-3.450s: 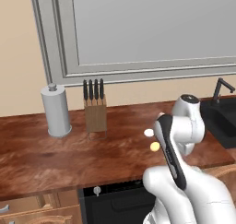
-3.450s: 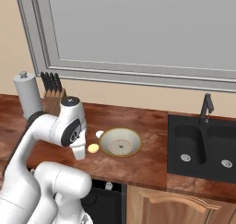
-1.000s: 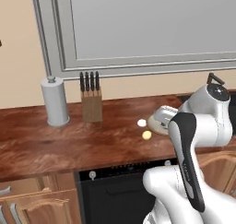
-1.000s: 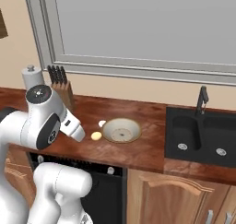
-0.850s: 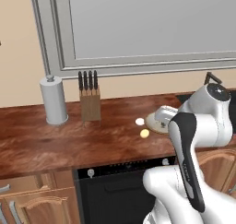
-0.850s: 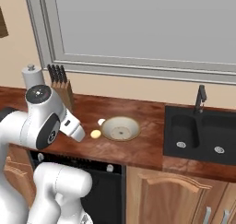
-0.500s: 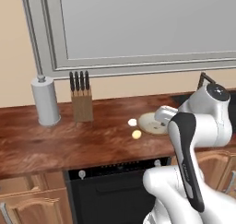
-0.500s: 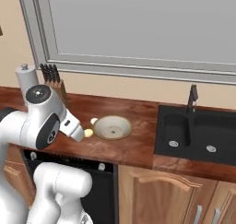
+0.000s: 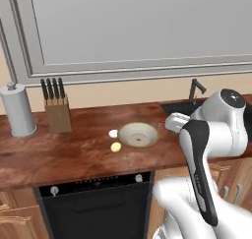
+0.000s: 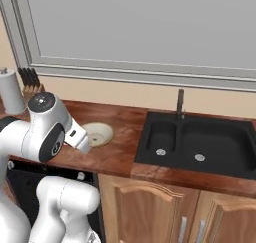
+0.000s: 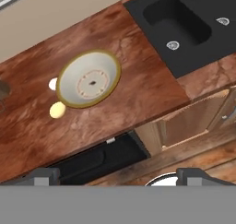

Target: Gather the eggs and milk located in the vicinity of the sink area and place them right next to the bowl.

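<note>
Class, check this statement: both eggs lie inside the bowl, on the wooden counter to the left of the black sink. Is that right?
Not quite. The eggs lie on the counter beside the bowl, against its outer rim, not inside it; the hand view shows this. The rest holds: the bowl sits on the wooden counter left of the black sink.

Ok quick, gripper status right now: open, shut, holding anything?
Gripper: open, jaws spread wide, nothing between them; it hangs above the counter edge, well clear of the bowl and eggs.
</note>
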